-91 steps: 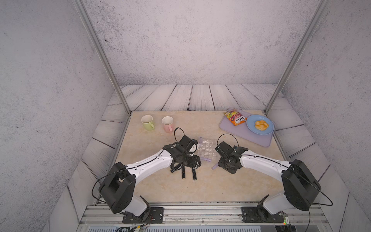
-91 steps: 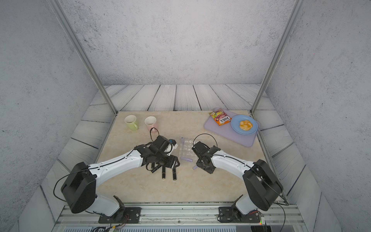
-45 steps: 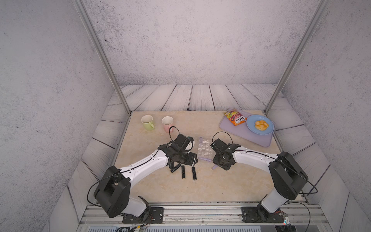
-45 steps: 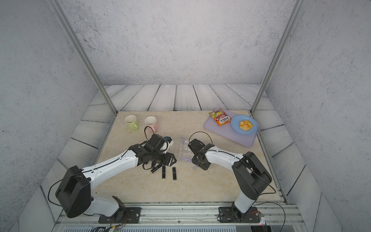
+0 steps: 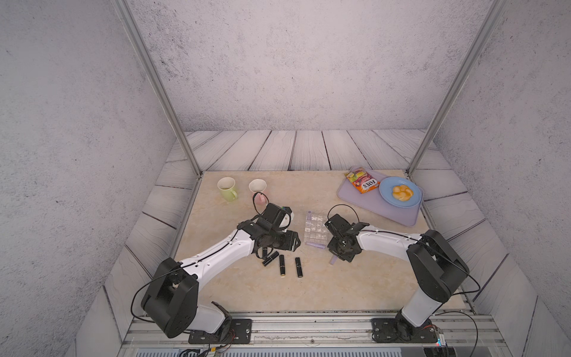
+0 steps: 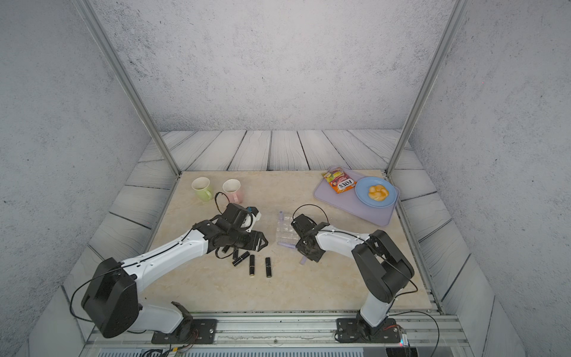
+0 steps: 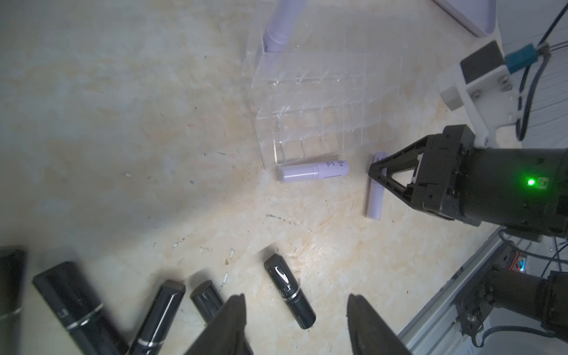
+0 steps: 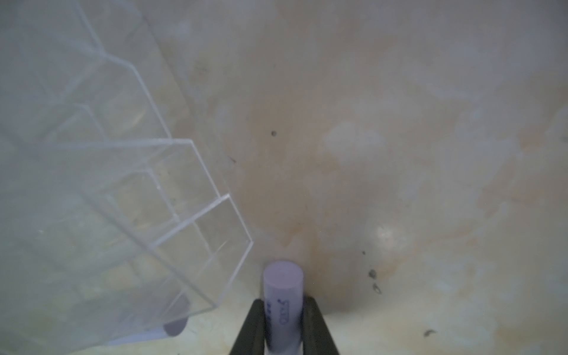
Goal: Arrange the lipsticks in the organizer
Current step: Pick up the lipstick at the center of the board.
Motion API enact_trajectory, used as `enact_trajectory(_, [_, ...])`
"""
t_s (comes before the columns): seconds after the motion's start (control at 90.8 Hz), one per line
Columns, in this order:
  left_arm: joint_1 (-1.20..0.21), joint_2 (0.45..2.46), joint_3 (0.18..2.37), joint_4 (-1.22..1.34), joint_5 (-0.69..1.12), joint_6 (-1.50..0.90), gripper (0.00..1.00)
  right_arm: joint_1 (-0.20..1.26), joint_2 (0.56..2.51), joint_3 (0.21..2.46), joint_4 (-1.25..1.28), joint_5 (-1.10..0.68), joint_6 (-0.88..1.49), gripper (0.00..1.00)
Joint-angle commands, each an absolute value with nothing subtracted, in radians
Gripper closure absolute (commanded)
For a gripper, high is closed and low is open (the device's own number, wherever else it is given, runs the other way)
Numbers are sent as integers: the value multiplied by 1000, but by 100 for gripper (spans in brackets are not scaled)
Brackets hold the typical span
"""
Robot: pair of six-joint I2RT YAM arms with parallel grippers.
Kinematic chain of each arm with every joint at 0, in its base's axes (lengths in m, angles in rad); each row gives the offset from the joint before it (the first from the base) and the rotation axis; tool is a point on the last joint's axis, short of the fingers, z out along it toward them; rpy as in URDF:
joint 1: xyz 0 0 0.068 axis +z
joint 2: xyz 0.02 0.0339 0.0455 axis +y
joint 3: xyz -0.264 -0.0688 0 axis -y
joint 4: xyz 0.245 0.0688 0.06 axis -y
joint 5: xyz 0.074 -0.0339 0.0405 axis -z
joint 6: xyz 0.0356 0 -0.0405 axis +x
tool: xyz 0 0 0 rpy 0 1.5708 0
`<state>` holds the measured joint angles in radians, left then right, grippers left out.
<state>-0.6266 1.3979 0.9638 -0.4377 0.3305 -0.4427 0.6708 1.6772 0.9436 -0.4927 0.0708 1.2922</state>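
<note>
Black lipsticks (image 5: 282,265) lie loose on table (image 5: 340,287), nearest my base. Left gripper (image 7: 295,302) hangs just over them, jaws apart, nothing held. Right gripper (image 8: 284,302) is clamped on lilac lipstick (image 8: 282,282) beside organizer (image 5: 315,230) near corner. Second lilac (image 7: 313,171) lies against its near wall. Third lilac (image 7: 281,24) stands in far corner cell.

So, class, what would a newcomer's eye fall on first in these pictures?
The right claw, shut on a lilac lipstick right beside the clear organizer in the middle of the table. Then the black lipsticks lying scattered by the open left claw, nearer the robot.
</note>
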Motion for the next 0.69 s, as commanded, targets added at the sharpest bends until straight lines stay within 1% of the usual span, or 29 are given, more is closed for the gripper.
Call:
enact_trajectory(0.0, [-595, 1350, 959, -443, 409, -476, 40, 668, 1609, 888, -497, 12, 1302, 88])
enact_trajectory(0.077, [-592, 1313, 949, -429, 478, -487, 36, 669, 1504, 823, -394, -41, 1298, 91])
enact_trajectory(0.187, [-592, 1263, 917, -393, 564, -511, 34, 668, 1336, 736, -139, -116, 1223, 94])
enact_trajectory(0.242, [-592, 1245, 899, -370, 603, -519, 34, 669, 1265, 709, -74, -115, 1196, 97])
enact_trajectory(0.319, [-597, 1240, 860, -278, 645, -565, 33, 669, 1198, 664, 41, -111, 1196, 96])
enact_trajectory(0.429, [-631, 1317, 855, -175, 708, -641, 33, 668, 1196, 634, 227, -156, 1238, 92])
enact_trajectory(0.572, [-671, 1425, 898, -79, 788, -726, 34, 673, 1242, 642, 311, -189, 1273, 91])
enact_trajectory(0.65, [-675, 1464, 925, -83, 798, -734, 38, 678, 1250, 649, 327, -191, 1277, 91])
enact_trajectory(0.683, [-675, 1479, 937, -88, 807, -732, 42, 680, 1251, 651, 321, -189, 1278, 91])
